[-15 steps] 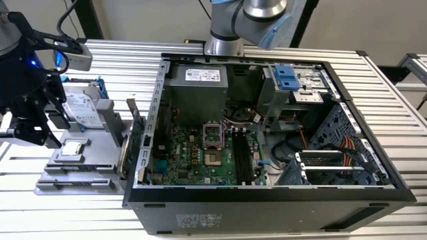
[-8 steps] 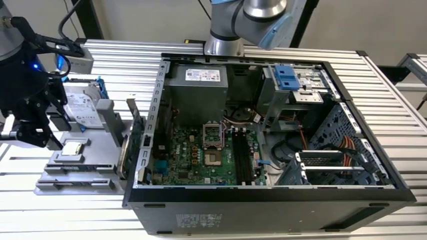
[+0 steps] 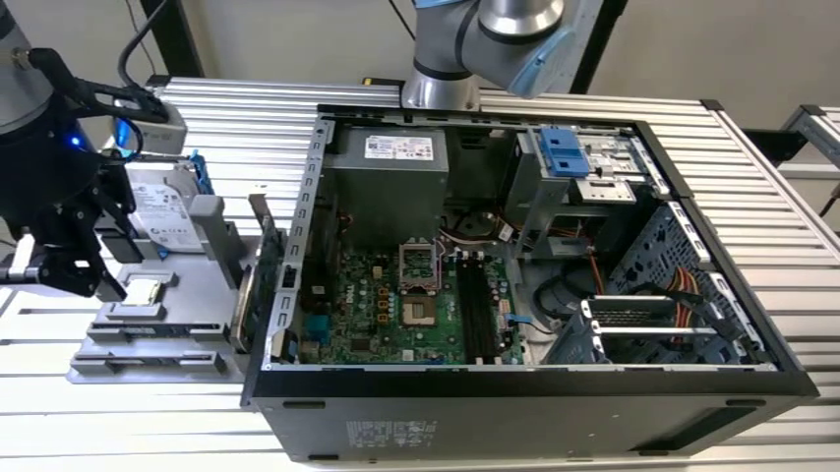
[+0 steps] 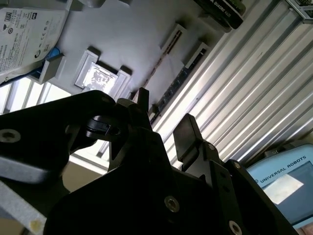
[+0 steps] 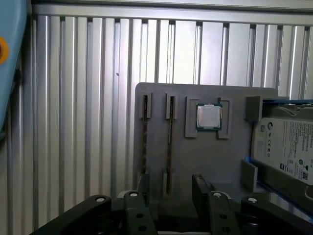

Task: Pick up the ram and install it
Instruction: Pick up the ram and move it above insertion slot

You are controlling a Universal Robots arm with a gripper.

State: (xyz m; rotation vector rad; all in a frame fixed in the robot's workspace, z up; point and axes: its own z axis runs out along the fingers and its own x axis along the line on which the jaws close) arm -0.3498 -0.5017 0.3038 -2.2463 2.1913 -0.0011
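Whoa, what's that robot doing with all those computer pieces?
The robot's hand hovers open over a grey tray that sits beside the open computer case. The ram stands on edge in the tray, lined up between the hand's fingers but not gripped yet. A second stick, a square chip and a hard drive sit in the tray too.

You are looking at two ram sticks (image 5: 145, 139) | one processor chip (image 5: 209, 116) | one hard drive (image 5: 283, 152) | one gray tray (image 5: 195, 156) | one computer case (image 3: 525, 413)
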